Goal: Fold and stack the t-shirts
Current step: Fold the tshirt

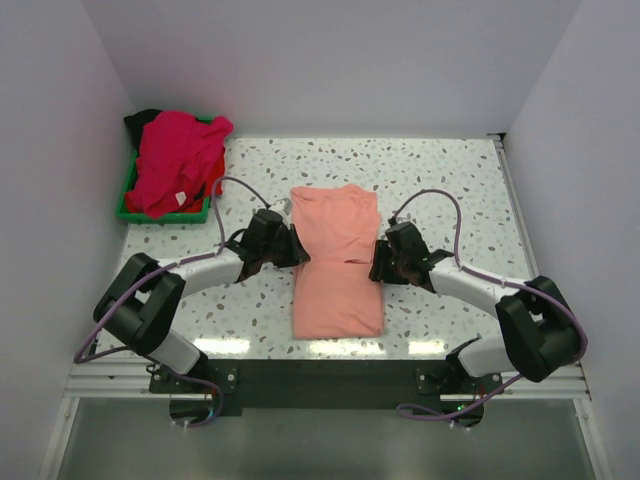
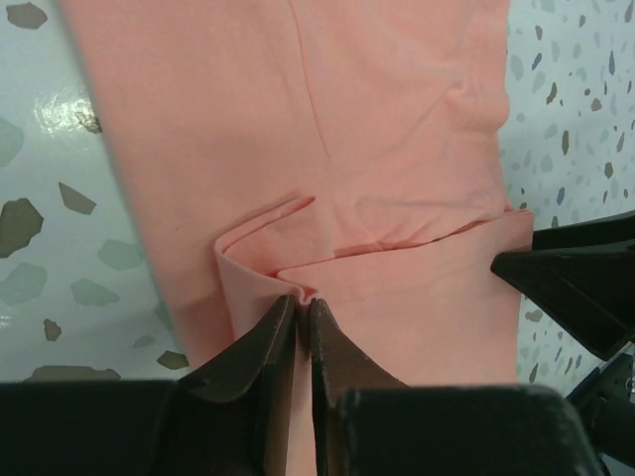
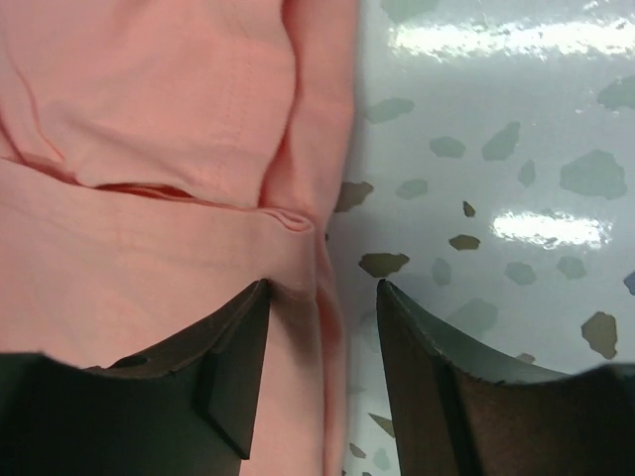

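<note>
A salmon-pink t-shirt (image 1: 338,262) lies as a long folded strip in the middle of the table. My left gripper (image 1: 298,247) is at its left edge, shut on a pinched fold of the cloth (image 2: 283,283). My right gripper (image 1: 376,262) is at its right edge, open, its fingers (image 3: 238,337) straddling the shirt's edge (image 3: 327,297) on the table. A magenta-pink t-shirt (image 1: 175,160) lies heaped in the green tray, with red and black cloth showing under it.
The green tray (image 1: 165,213) stands at the back left of the speckled table (image 1: 440,180). White walls close in the left, back and right sides. The right gripper's tip (image 2: 571,288) shows in the left wrist view.
</note>
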